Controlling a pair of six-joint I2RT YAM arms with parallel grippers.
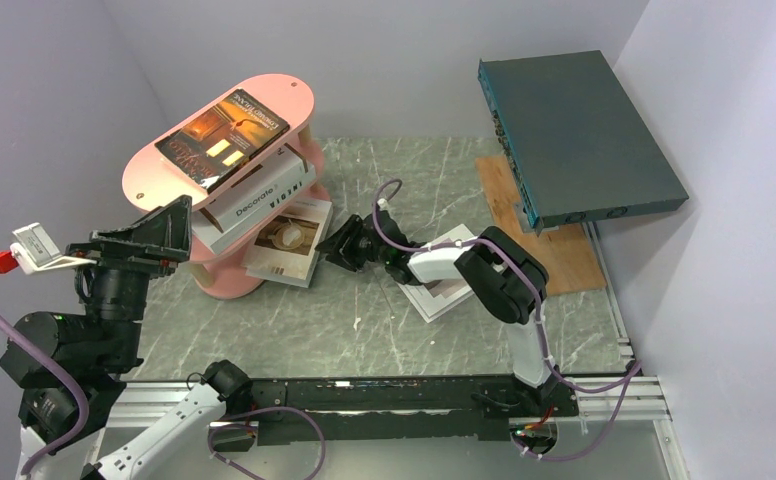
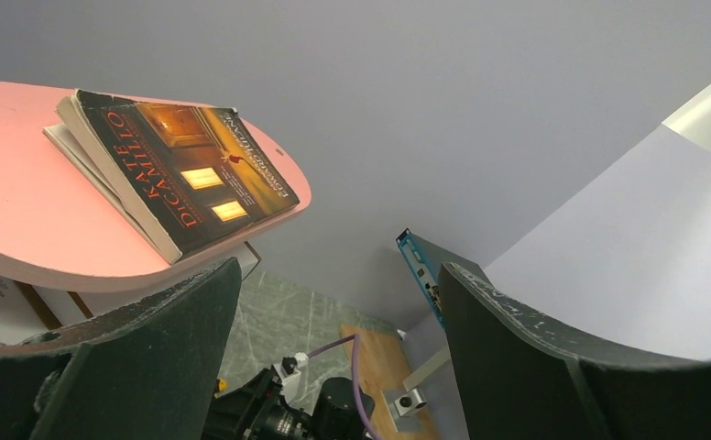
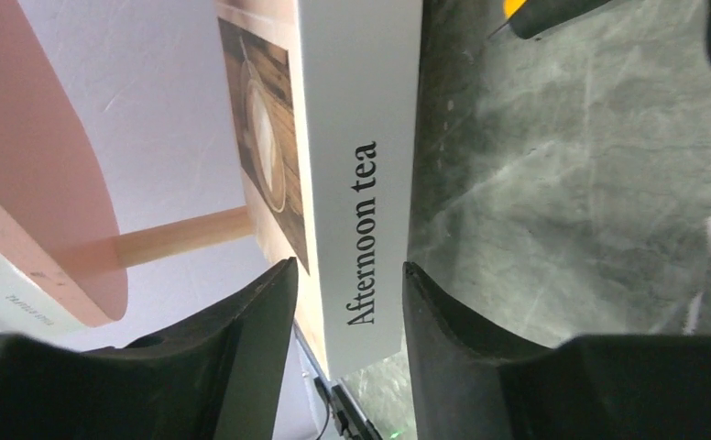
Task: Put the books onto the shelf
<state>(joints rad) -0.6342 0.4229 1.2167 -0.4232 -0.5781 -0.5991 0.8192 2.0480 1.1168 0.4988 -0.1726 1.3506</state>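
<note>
Item: white "Afternoon tea" paperback (image 3: 361,137), jutted out over marbled grey table (image 1: 364,330), left of centre, partly on bottom tier of salmon-pink oval-tiered shelf (image 1: 164,170). Right gripper (image 3: 350,275) was closing on its spine, probably for lifting fully onto a tier. Left gripper (image 2: 333,293) gaped wide, empty, beside top tier.

Top book (image 1: 226,135) on shelf (image 1: 299,92) — Afternoon tea book (image 1: 289,240) below.

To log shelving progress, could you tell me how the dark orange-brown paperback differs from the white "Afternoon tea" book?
The glossy dark orange-brown paperback lies on the salmon-pink oval-tiered shelf's top tier; the white "Afternoon tea" book lies partly on the bottom tier, jutting out. The paperback is untouched; the white book's spine sits between the right pincer's fingers. Both lie flat.
</note>
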